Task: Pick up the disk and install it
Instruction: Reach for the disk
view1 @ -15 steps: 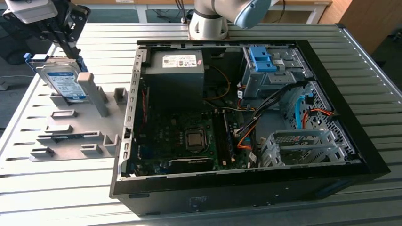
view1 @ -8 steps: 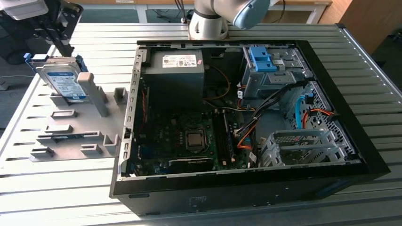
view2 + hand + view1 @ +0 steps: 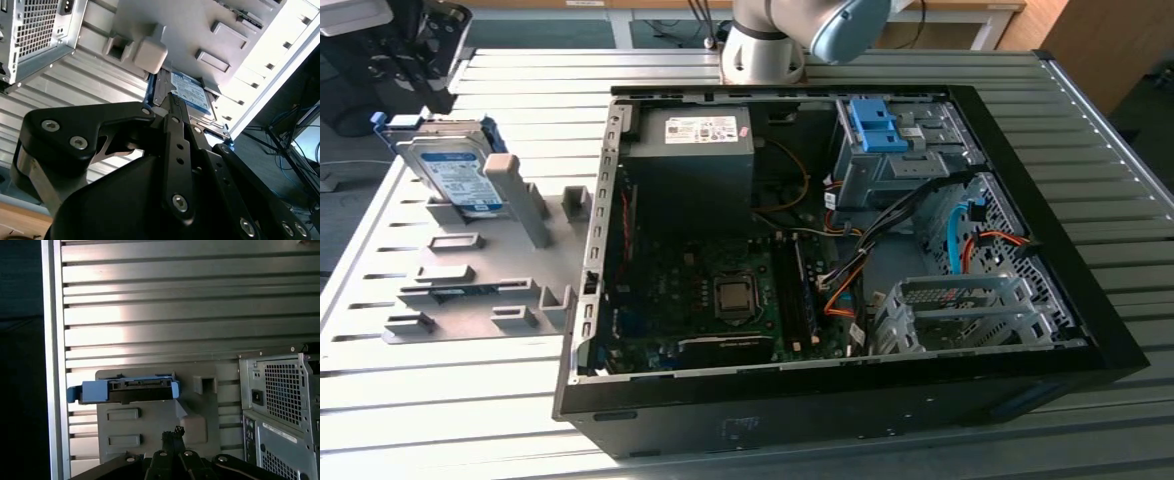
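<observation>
1. Gripper state: the gripper point(image 3: 172, 432) hangs over the fixture plate point(image 3: 150, 425) with its fingers drawn together and nothing between them.
2. Disk location: the disk point(image 3: 451, 168) stands on its short end in a slot at the fixture plate's far corner. This is beside the table point(image 3: 560, 70) edge at the exterior view's left, well apart from the open computer case point(image 3: 854, 420).
3. Key relation: the disk's long axis is near upright, with the connector end facing the gripper. Its upper edge runs parallel to the table slats and lies near the fingertips without touching them.
4. Judgement: the pick-up is not yet made.
</observation>
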Robot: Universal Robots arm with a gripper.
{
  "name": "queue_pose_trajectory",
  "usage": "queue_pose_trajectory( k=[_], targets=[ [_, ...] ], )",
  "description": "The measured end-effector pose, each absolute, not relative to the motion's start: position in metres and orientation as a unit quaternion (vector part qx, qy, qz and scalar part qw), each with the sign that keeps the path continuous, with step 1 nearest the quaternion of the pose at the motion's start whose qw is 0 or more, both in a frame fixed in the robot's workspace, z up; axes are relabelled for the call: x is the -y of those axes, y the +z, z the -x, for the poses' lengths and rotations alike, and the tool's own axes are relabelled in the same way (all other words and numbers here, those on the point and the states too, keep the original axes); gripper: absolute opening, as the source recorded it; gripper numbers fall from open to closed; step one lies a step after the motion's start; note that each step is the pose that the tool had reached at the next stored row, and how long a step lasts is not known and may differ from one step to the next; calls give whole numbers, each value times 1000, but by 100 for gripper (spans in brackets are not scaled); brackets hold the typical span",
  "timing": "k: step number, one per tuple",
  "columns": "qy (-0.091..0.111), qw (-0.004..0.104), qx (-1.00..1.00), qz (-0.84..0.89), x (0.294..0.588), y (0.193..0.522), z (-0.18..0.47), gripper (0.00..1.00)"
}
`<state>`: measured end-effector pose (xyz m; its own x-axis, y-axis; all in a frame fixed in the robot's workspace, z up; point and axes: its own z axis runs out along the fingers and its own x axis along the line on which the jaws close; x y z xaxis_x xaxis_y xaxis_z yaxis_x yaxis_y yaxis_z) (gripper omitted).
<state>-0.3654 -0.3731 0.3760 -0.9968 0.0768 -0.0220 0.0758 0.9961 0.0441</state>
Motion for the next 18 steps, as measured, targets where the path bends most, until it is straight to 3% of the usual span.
queue_pose_trajectory(
  k=[18],
  targets=[
    [22, 12, -999, -38, 350, 367, 425, 11]
  ],
)
